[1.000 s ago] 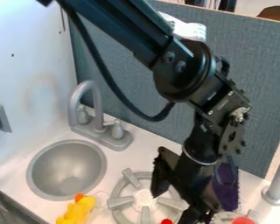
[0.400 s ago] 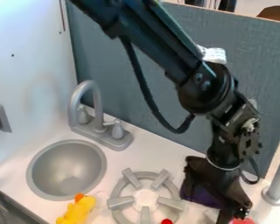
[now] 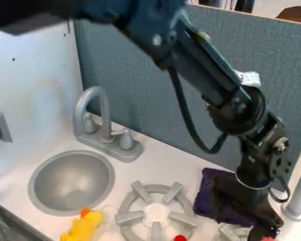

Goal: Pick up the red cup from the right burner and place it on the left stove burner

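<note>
The black gripper hangs low at the bottom right, above the right-hand burner area. A dark purple cloth lies on the counter just left of the gripper, partly covered by it. Beside the gripper's lower end, at the bottom edge, a bit of a red object shows; whether the two touch I cannot tell. A yellow toy with an orange part lies at the lower left, below the sink.
A grey round sink with a grey faucet stands at left. The grey stove burner is at bottom centre, with a small red knob-like piece at its front. A grey post rises at the right edge; a grey-blue panel stands behind.
The arm and gripper have moved right, uncovering the burner and the left part of the purple cloth. More of the red object at the bottom right is now covered.
</note>
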You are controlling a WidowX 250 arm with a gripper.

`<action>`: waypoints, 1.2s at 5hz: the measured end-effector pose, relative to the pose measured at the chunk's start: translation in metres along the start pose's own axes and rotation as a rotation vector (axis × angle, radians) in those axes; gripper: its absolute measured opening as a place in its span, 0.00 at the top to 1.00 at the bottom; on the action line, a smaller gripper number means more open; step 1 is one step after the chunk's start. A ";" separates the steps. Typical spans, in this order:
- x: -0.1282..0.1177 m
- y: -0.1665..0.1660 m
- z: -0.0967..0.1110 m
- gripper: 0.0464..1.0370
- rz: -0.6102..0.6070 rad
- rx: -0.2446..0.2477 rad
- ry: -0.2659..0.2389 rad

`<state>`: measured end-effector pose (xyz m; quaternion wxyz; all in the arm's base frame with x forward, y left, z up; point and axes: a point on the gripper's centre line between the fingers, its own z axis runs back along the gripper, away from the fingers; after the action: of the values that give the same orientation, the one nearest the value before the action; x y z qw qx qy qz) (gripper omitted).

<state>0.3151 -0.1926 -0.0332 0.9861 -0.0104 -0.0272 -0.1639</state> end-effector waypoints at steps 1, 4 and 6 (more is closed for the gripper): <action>0.008 -0.001 -0.011 0.04 0.015 0.010 0.016; 0.020 -0.004 -0.035 0.37 0.064 0.050 0.080; 0.010 -0.014 -0.038 0.84 0.017 0.038 0.077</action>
<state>0.3218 -0.2106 -0.0704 0.9877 0.0142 0.0077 -0.1554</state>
